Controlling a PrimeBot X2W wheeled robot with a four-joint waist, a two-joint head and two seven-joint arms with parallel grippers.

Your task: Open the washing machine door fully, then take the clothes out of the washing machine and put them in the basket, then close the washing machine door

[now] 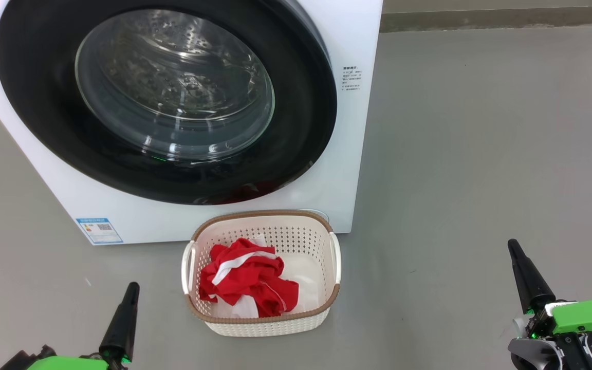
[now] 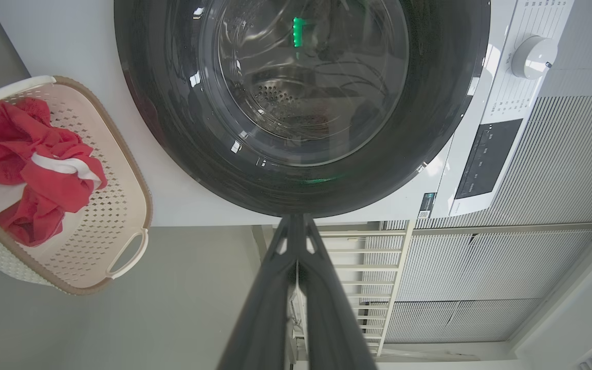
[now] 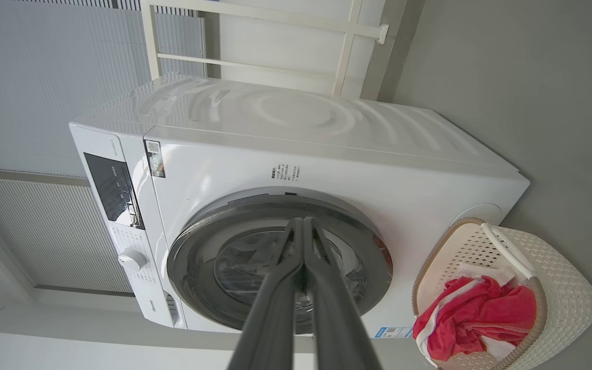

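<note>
Well, from where I stand the washing machine (image 1: 350, 149) sits on the grey floor (image 1: 481, 154), a white box with a small blue label (image 1: 99, 230) at the lower corner of its front. The washing machine door (image 1: 301, 103) is shut flush against that front, a glossy black ring round bulging glass. Through the glass I see the holed steel of the drum (image 1: 172, 67). Whether anything lies inside it I cannot tell for the reflections.

Just in front of the machine, below the door's lower edge, the basket (image 1: 262, 217) stands upright on the floor. Its brown rim is very near the white front panel; I cannot tell whether the two touch. The clothes (image 1: 247, 280) lie inside it, a rumpled red heap with a white stripe across the top, toward the basket's left side and over some white fabric on the bottom.

The left hand (image 1: 131, 294) hangs low to the left of the basket, apart from it, its two dark fingers pressed together and holding nothing. The left wrist view shows the same: the fingers (image 2: 275, 288) meet at their tips in front of the door's rim. The right hand (image 1: 515, 253) is well off to the right over the floor, likewise closed and empty. In the right wrist view its fingers (image 3: 275, 298) run together to a point in front of the door's glass.
</note>
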